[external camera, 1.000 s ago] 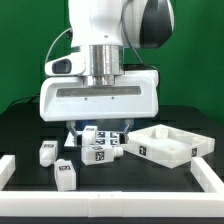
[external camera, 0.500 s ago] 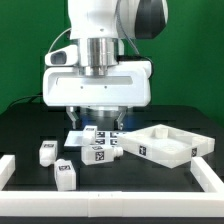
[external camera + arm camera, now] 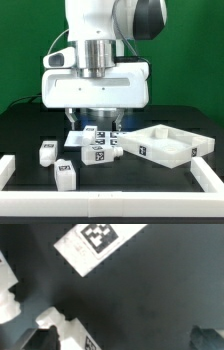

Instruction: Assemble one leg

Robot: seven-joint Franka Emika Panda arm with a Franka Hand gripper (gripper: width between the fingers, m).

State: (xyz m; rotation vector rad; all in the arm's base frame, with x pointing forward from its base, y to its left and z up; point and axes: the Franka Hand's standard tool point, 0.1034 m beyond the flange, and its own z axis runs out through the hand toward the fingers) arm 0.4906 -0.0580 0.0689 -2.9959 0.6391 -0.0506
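One small white stubby plastic block, the leg (image 3: 98,153), sits on the black table (image 3: 28,128) below the two-finger gripper (image 3: 96,121), offset toward the camera. Gripper jaws are spread wide, holding nothing. The leg's long axis cannot be determined.

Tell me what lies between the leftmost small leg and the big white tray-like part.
In the exterior view, other tagged legs sit clustered between the leftmost leg and the tray-like part.

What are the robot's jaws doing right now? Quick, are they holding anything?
The two-finger gripper: open, jaws wide apart, holding nothing.
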